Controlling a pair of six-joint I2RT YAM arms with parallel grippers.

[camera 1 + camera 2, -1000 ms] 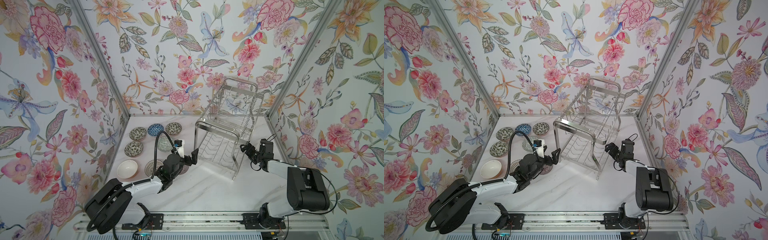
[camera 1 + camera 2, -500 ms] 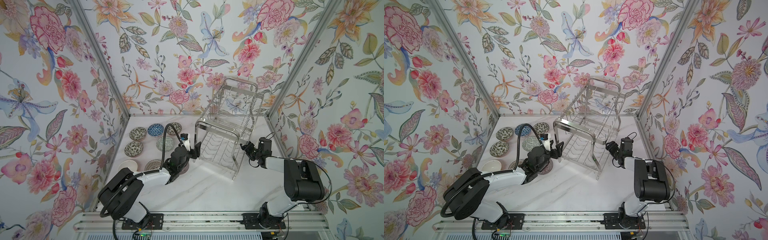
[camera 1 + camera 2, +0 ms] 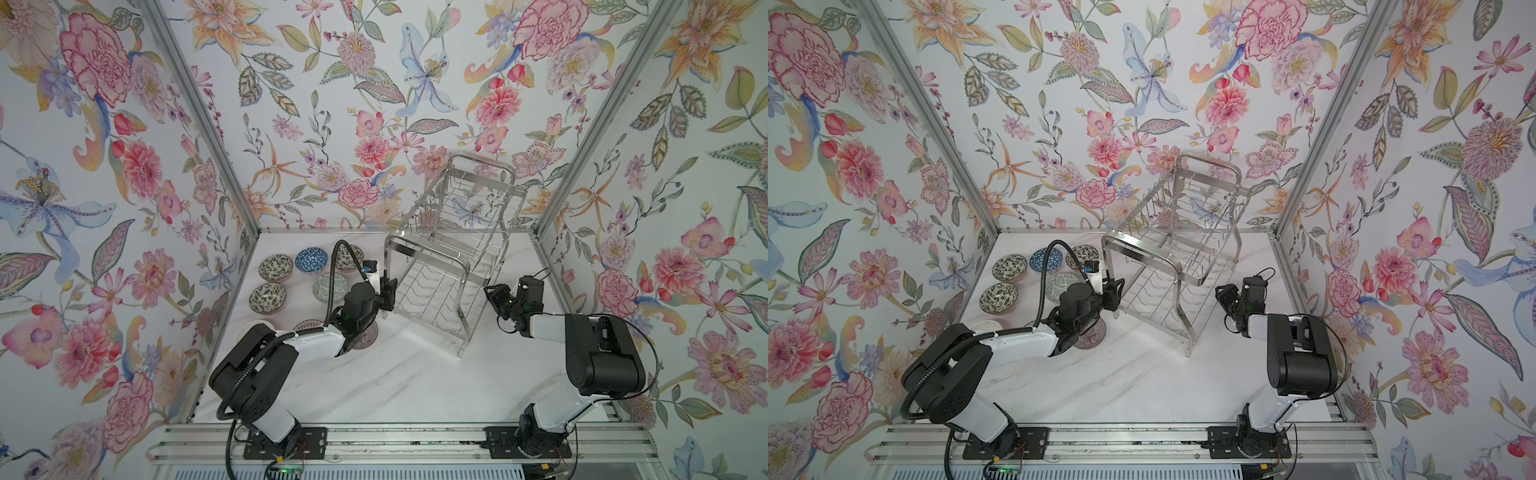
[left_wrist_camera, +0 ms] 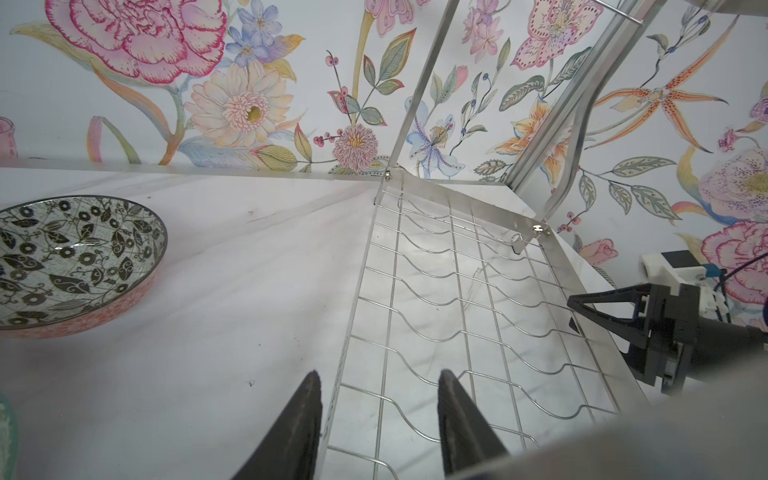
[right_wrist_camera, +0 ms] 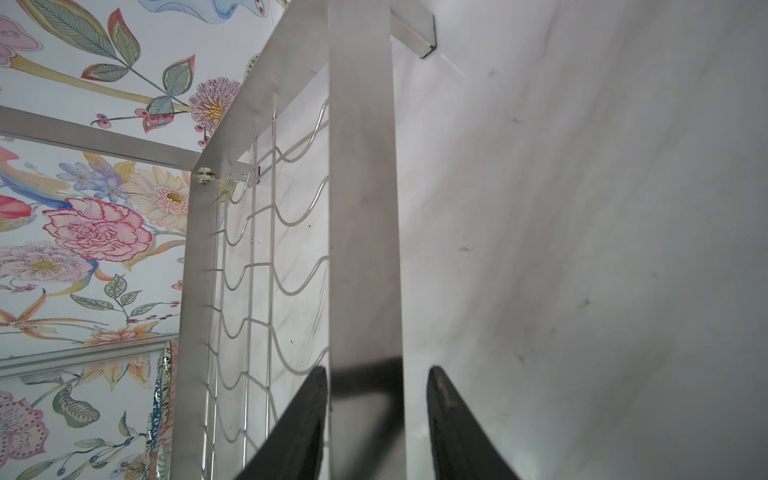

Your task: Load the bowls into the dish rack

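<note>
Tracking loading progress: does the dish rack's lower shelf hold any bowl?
No: the left wrist view shows the lower shelf of the dish rack as bare wire, with a black-and-white bowl on the table.

Dish rack [image 3: 428,251]: two-tier shiny steel wire, flat-bar legs, wavy slots; upright, right of centre, turned askew. Bowls [image 3: 275,268]: small, round, black-white, blue, green patterned insides; mouth-up, clustered left of rack, several partly hidden.

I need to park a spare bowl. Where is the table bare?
Bare table lies in front of the dish rack, between the left arm and right arm. Crowded: the bowls at far left, and either side of the rack, where the left gripper and right gripper sit.
</note>
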